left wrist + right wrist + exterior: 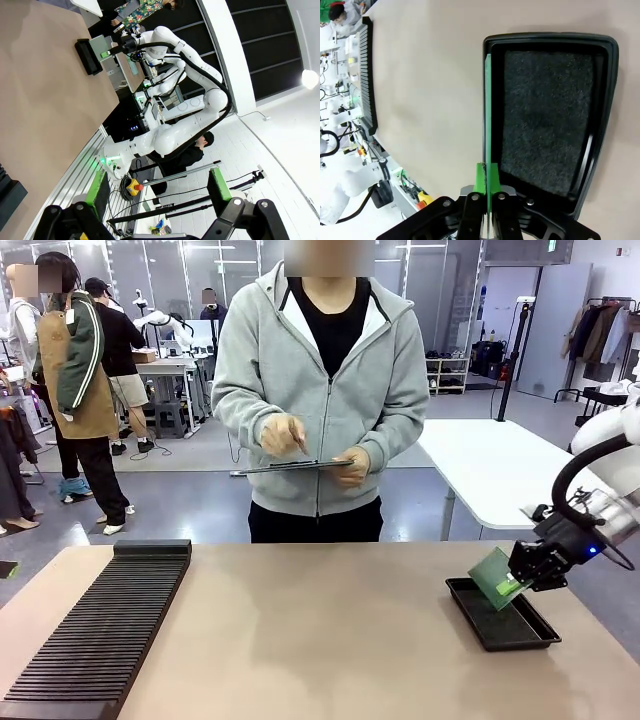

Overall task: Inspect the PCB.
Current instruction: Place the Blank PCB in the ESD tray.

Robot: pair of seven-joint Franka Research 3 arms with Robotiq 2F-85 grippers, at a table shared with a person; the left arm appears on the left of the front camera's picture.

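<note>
My right gripper (518, 583) is shut on the PCB (494, 575), a thin green board held tilted just above the left rim of the black tray (520, 636) at the table's right. In the right wrist view the PCB (487, 115) appears edge-on between my green pads (480, 181), running over the tray's (602, 100) left edge and dark foam lining. My left gripper (157, 192) stands open with nothing between its fingers, lifted off the table; far off in its view are the right arm, the PCB (104, 53) and the tray (88, 58).
A long black slotted rack (100, 635) lies along the table's left side. A person in a grey hoodie stands at the far edge, writing on a clipboard (290, 468). The middle of the table is bare.
</note>
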